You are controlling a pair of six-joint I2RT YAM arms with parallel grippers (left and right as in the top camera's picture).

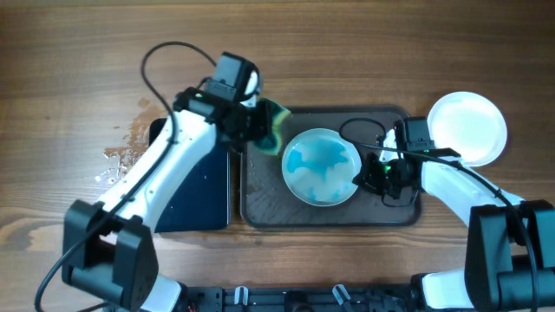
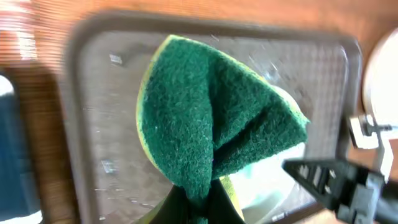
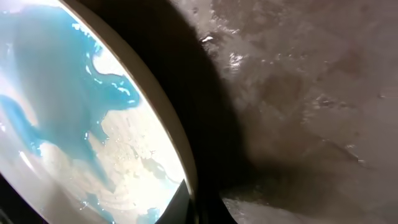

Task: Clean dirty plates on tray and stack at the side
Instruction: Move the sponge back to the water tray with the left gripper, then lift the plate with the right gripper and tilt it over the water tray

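table [image 1: 347,52]: wood | tray [image 1: 260,204]: centre of table | smeared plate [image 1: 322,166]: on tray, streaked blue | second plate [image 1: 468,128]: on table, right of tray | sponge [image 2: 211,118]: green, over tray's left part | left pincer [image 1: 258,121]: pinching sponge | right pincer [image 1: 371,172]: pinching smeared plate's right rim

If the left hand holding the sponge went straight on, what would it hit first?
Likely the sponge in the left hand meets the blue-smeared plate on the tray; depth unclear.

Even bright overhead light — left-wrist edges blurred, glare on wet tray [image 3: 298,74].
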